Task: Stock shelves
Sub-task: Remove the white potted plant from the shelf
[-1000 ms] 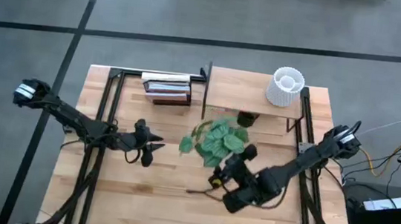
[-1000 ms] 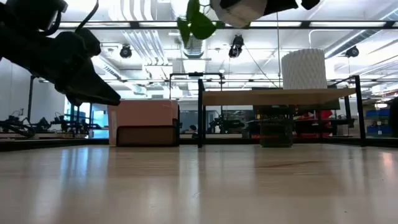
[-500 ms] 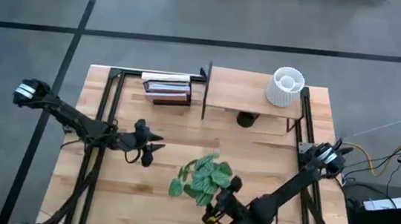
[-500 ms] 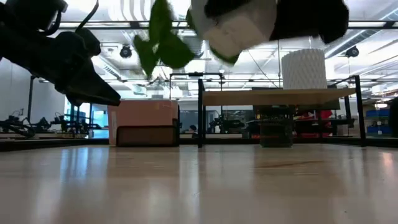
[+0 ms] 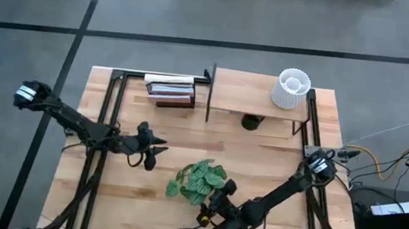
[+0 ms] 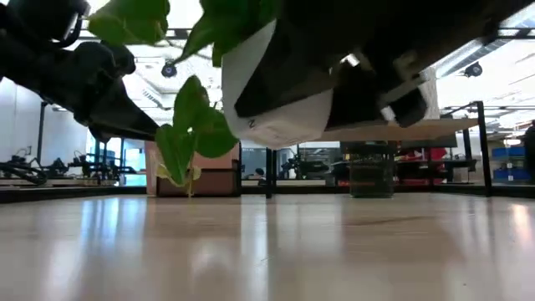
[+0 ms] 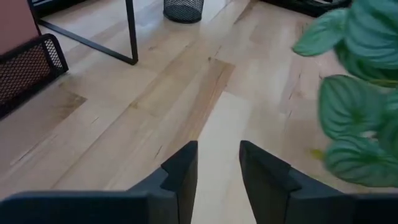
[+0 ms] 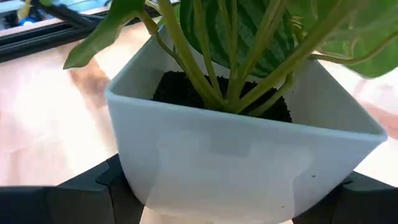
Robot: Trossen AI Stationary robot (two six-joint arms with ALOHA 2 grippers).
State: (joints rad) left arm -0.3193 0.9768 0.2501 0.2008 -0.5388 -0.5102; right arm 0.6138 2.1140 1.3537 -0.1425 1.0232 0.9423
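Note:
A green-leaved plant [image 5: 196, 181] in a white square pot [image 6: 284, 84] hangs over the near middle of the table, with my right gripper [image 5: 214, 205] shut on the pot. The shelves [image 5: 256, 95], a black frame with a pale board, stand at the far right on thin legs. A white ribbed vase [image 5: 291, 89] sits on the board. My left gripper [image 5: 156, 154] hovers open over the table's left middle with nothing between its fingers [image 7: 183, 165]; the leaves [image 7: 360, 106] show to its right. My right gripper pinches the pot between its two fingers [image 8: 106, 183], one on each of two opposite side walls [image 8: 134, 162], low on the pot. The fingers reach in from the table's right. The pot is lifted clear of the table and tilted, leaves leaning left.
A dark rack holding books [image 5: 170, 89] stands at the far left of the shelves. A black mesh cup [image 5: 251, 122] sits under the shelf board. Bare tabletop [image 5: 142, 199] lies near the front left.
My right gripper has carried the plant from just in front of the shelves toward the table's near edge and a little left. The pot stays clear of the table and now hangs tilted, much closer to the low camera.

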